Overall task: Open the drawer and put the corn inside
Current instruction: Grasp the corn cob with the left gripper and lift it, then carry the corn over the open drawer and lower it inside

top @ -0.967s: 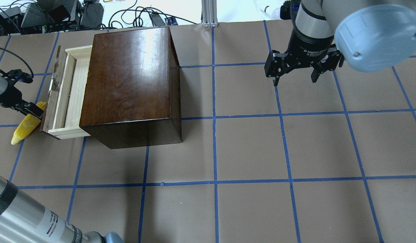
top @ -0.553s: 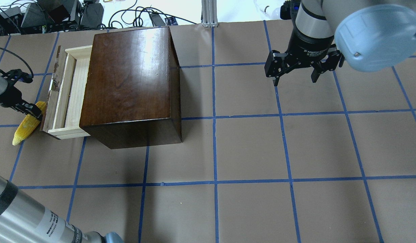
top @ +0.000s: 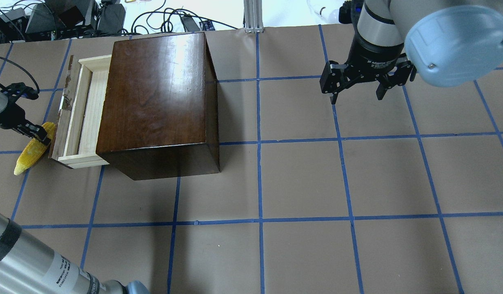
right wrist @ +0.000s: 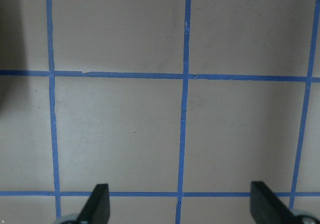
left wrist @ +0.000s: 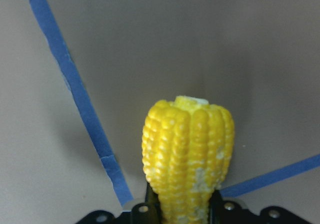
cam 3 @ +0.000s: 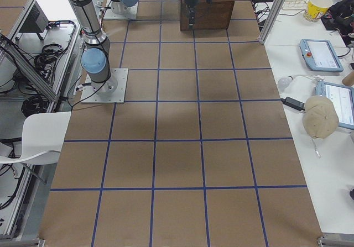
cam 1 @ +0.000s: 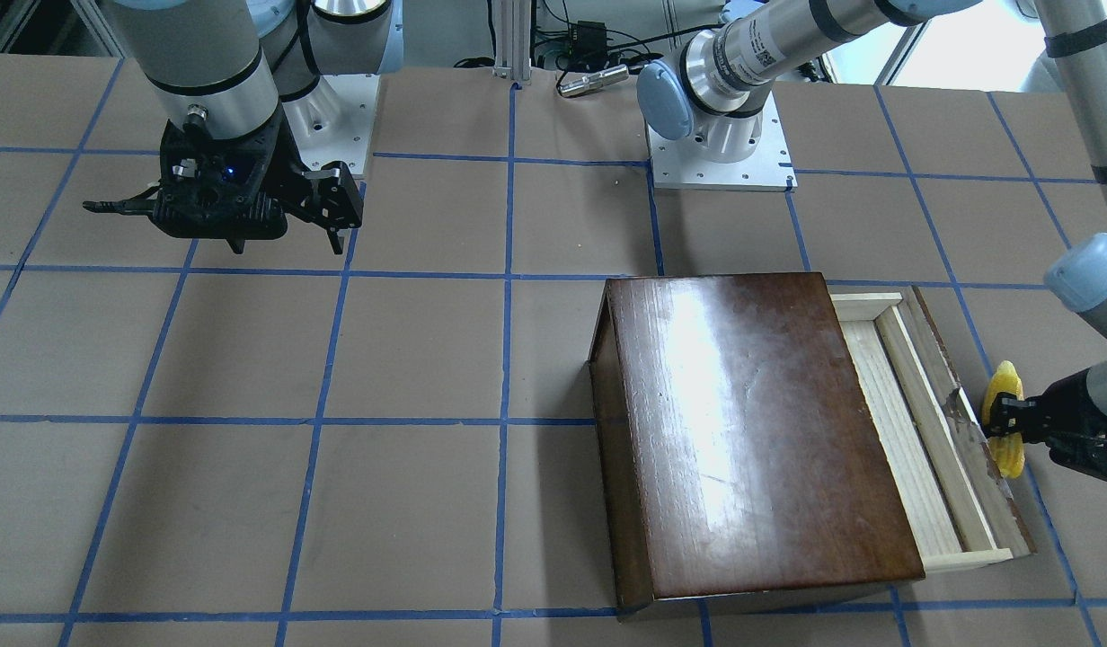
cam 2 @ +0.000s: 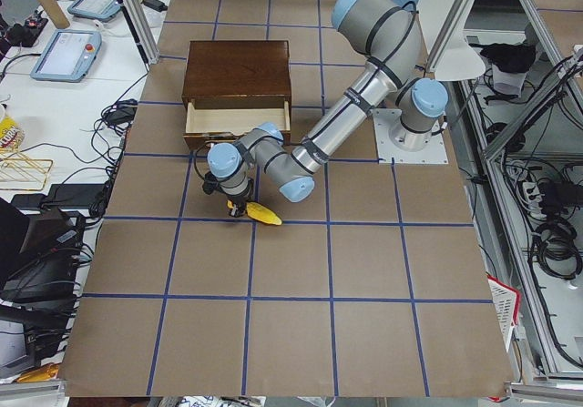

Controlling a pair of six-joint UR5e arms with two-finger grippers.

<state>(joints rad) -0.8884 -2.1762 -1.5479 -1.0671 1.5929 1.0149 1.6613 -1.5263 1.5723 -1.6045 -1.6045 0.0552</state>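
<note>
The drawer of the dark-brown box is pulled open to the left, and its pale tray is empty. It also shows in the front-facing view. The yellow corn lies outside the drawer's front panel, its tip pointing away from the box. My left gripper is shut on the corn's middle. The left wrist view shows the corn between the fingers, over the paper. My right gripper is open and empty, hanging over the table far right of the box, and shows in its wrist view.
Brown paper with a blue tape grid covers the table. An aluminium post and cables stand at the far edge behind the box. The left arm's forearm crosses the near left corner.
My left gripper has closed on the corn. The corn, drawer and right arm have hardly moved.
</note>
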